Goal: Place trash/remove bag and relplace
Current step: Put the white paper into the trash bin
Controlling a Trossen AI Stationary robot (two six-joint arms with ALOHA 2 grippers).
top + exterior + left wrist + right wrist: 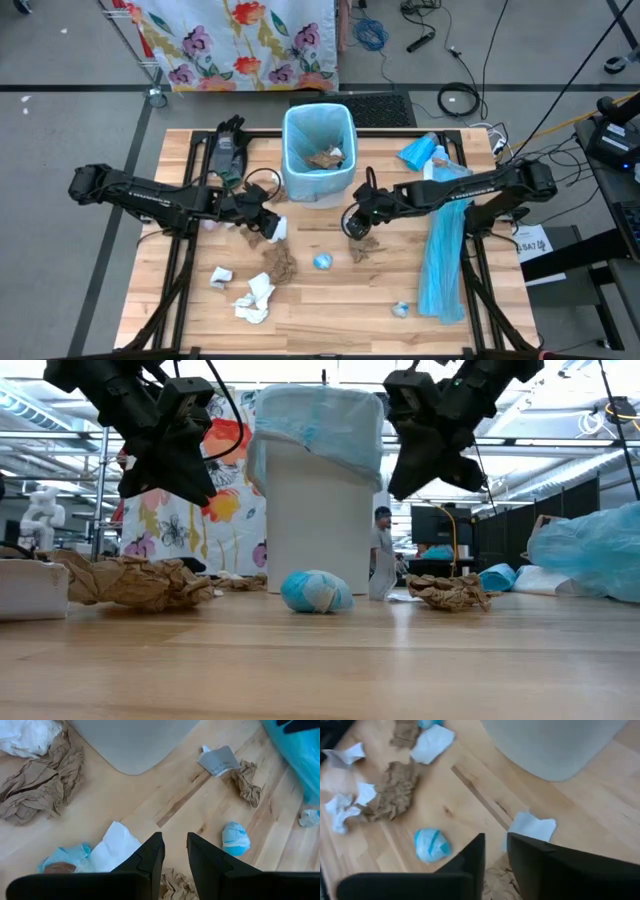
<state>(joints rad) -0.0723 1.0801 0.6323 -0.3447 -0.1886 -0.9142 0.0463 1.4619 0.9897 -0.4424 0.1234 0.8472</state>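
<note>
trash [279,263] lies scattered over the wooden table [330,300] in the lower half of the high view, and both my grippers hang above it with nothing in them. my right gripper [494,851], just right of the frame's centre, has its fingers slightly apart over a brown paper wad [364,246], with a white scrap [530,827] beside it. my left gripper [174,849], left of centre, has its fingers a little apart too, above a white tissue [114,847] and another brown wad [175,885]. a pale-blue ball [323,262] sits between the two. farther out, white tissue wads [254,298] lie lower left. the white bin [319,155] with its blue liner stands at upper centre, some trash already inside. a long blue plastic strip [442,255] runs down the right side.
</note>
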